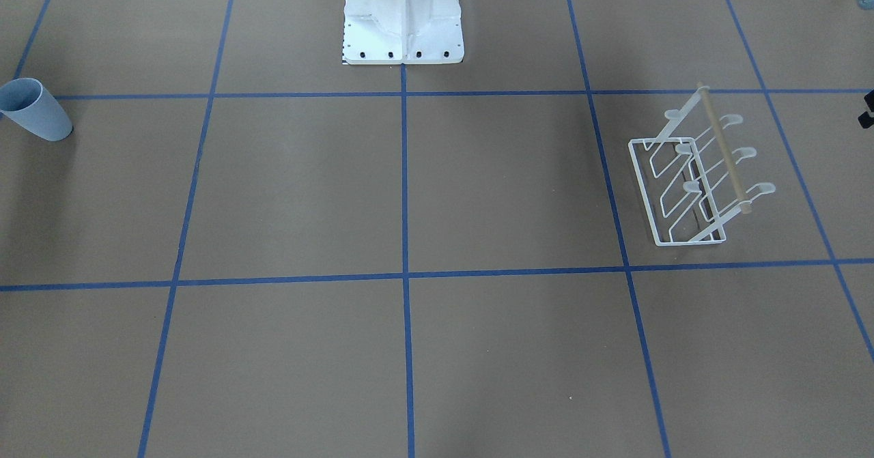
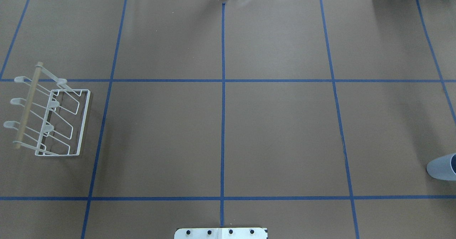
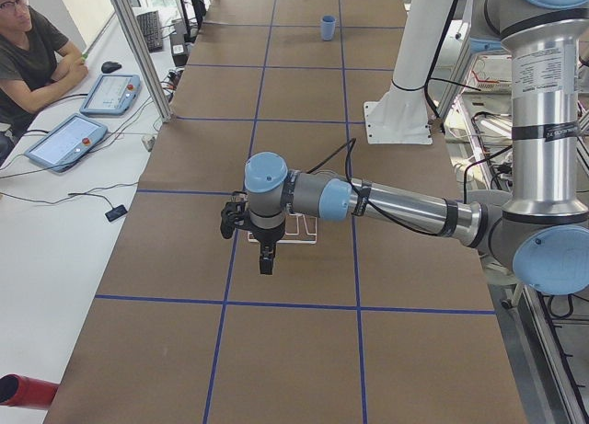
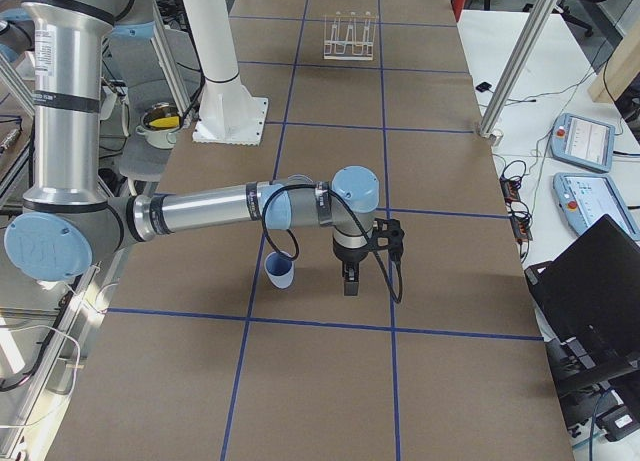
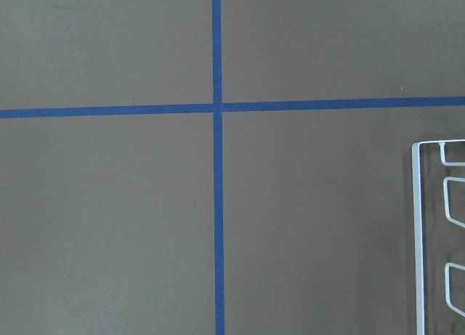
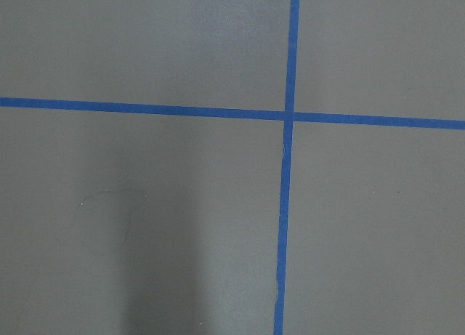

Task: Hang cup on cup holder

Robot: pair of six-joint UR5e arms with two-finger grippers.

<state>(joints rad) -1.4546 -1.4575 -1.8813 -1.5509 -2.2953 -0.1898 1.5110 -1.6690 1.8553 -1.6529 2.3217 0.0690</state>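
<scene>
The overhead view cuts off the cup (image 2: 442,166) at its edge; we see it standing upright, rim up, at the bench's (image 2: 278,132) right end, well apart from the cup holder (image 2: 84,121) at the left end. Whether the left claw (image 3: 265,264) or right claw (image 4: 348,281) is open or closed, we cannot tell.

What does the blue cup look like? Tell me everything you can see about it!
The cup is plain light blue and matte, like plastic, with no handle. It tapers from a wide open rim to a narrower base. It stands upright, mouth up, on the brown table. It is near the end on the robot's right, far from the rack. Only the table seems to touch it.
</scene>
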